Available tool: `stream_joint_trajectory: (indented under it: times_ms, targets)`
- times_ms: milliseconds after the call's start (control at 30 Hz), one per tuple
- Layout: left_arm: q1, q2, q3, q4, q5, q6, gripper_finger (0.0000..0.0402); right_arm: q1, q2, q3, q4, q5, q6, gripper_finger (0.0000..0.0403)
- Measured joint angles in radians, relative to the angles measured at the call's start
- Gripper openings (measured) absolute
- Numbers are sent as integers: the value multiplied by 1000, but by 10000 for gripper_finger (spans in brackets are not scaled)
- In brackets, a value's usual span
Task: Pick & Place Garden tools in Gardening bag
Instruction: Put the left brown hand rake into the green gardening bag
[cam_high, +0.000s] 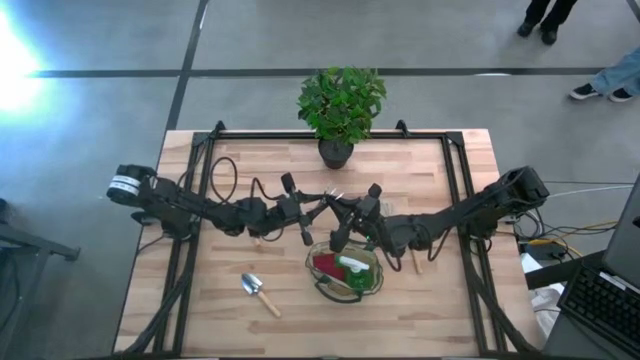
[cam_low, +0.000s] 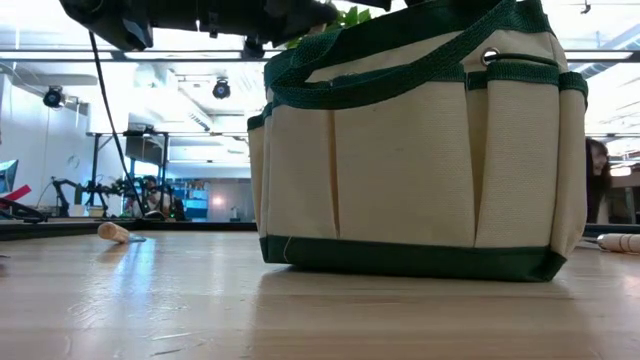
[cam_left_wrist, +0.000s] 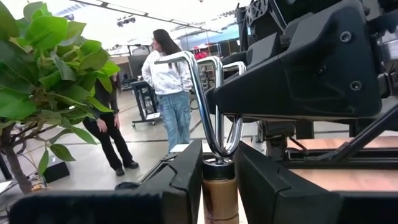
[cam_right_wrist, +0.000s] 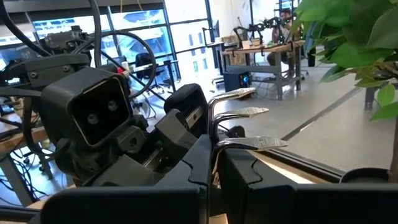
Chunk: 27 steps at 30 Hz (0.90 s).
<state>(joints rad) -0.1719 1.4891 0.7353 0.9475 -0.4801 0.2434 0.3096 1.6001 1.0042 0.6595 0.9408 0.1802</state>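
The light wooden plank surface (cam_high: 200, 310) has bare room at its near left corner and along both side edges, inside a dark metal frame (cam_high: 195, 160). At the far edge stands a leafy green plant in a dark pot (cam_high: 340, 110). Near the front edge, right of centre, sits the round fabric gardening bag with dark green rim and loop handles (cam_high: 346, 272); in the low view it is cream-sided with a green base band (cam_low: 415, 150). A red scoop-like piece (cam_high: 327, 266) and a green spray bottle (cam_high: 352, 268) lie inside it.

Both arms meet above the middle of the surface, just behind the bag. The left tool (cam_high: 308, 215) is clamped on the wooden handle of a silver three-pronged hand fork (cam_left_wrist: 211, 106). The right tool (cam_high: 340, 235) is pressed shut on the same fork's prongs (cam_right_wrist: 245, 127), so the fork bridges the two tools.

A silver-headed trowel with a light wooden handle (cam_high: 259, 292) lies on the surface left of the bag, apart from it. Another wooden handle (cam_high: 417, 263) lies right of the bag under the right arm.

No writing can be read.
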Motion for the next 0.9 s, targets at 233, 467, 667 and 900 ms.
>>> stream_joint_trajectory:
  times_ms: [233,467,667,900]
  targets:
    - [0,-1,24,-74,2,32,95,0,0,0,-2,4,0,8]
    - [0,-1,46,-138,15,24,163,0,0,0,-6,1,0,8]
    - [-2,-1,47,-153,19,20,243,-2,0,0,-15,4,0,8]
    - [-2,-1,47,-180,17,36,281,-2,0,0,-17,4,0,8]
